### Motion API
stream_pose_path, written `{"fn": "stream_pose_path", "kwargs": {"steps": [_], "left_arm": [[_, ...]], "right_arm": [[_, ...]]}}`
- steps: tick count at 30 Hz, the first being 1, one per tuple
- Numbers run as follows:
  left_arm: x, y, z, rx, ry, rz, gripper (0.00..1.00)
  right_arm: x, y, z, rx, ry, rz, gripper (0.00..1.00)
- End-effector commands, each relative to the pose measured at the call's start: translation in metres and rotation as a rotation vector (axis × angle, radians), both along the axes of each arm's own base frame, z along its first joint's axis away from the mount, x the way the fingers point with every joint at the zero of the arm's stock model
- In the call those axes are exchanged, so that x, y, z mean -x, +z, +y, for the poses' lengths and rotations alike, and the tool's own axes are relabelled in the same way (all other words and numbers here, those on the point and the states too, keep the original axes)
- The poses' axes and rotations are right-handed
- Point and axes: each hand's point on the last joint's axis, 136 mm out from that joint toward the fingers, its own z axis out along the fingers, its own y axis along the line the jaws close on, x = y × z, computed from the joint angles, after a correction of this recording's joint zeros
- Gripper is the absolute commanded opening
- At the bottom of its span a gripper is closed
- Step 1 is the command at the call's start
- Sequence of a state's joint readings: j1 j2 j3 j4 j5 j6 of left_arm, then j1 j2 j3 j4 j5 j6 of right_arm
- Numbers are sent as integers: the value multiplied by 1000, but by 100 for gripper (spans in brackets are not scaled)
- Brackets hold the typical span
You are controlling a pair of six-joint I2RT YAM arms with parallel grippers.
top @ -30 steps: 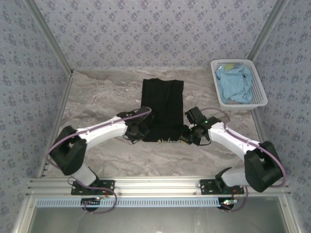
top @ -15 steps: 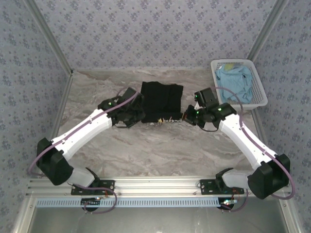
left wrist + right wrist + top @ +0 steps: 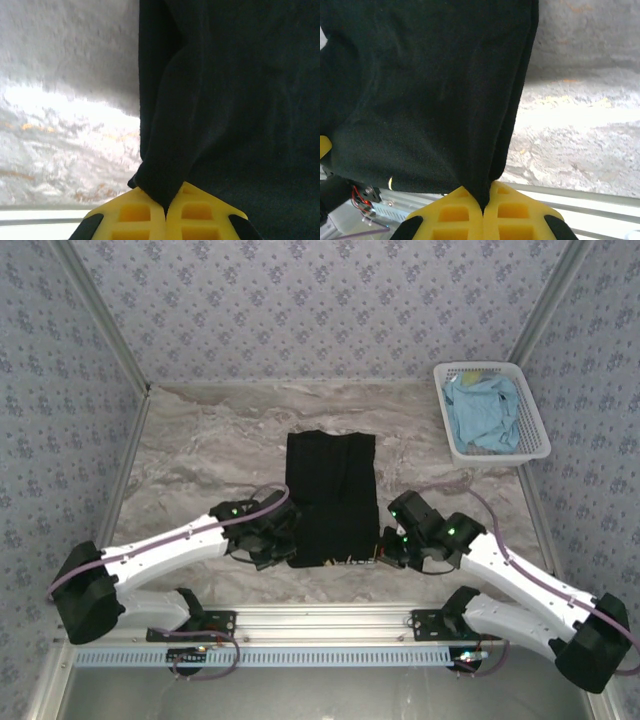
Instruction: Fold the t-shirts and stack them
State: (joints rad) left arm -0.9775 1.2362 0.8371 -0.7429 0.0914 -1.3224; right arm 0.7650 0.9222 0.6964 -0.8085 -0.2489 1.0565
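The black t-shirt (image 3: 330, 495) lies as a long folded strip down the middle of the marble table (image 3: 200, 450), its rose print hidden. My left gripper (image 3: 288, 552) is shut on the strip's near left corner; in the left wrist view the black t-shirt (image 3: 225, 100) runs into the closed yellow fingers (image 3: 135, 215). My right gripper (image 3: 382, 552) is shut on the near right corner, the black t-shirt (image 3: 430, 90) pinched between its yellow fingers (image 3: 512, 215). The light blue t-shirt (image 3: 483, 412) sits crumpled in the basket.
The white lattice basket (image 3: 538, 435) stands at the table's far right. Patterned walls close in the back and sides. The metal rail (image 3: 330, 620) with both arm bases runs along the near edge, just behind the held corners.
Both grippers pulled the shirt's near edge back toward the rail from mid-table. The black shirt is stretched long again after being bunched short half a second ago.
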Motion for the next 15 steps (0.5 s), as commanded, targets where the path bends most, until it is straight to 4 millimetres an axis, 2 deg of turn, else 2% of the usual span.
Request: {"fn": "stream_pose_path", "kwargs": {"steps": [1, 6, 9, 12, 15], "left_arm": [[16, 7, 3, 13, 14, 13, 0], [25, 49, -1, 56, -10, -58, 0], [15, 73, -2, 78, 0, -113, 0], [-4, 89, -4, 117, 40, -133, 1], [-28, 101, -6, 154, 86, -152, 3]], "right_arm": [[15, 1, -11, 48, -28, 28, 0], [23, 34, -15, 78, 11, -22, 0], [23, 53, -17, 81, 14, -34, 0], [5, 71, -18, 81, -11, -65, 0], [-22, 87, -14, 58, -41, -85, 0]]}}
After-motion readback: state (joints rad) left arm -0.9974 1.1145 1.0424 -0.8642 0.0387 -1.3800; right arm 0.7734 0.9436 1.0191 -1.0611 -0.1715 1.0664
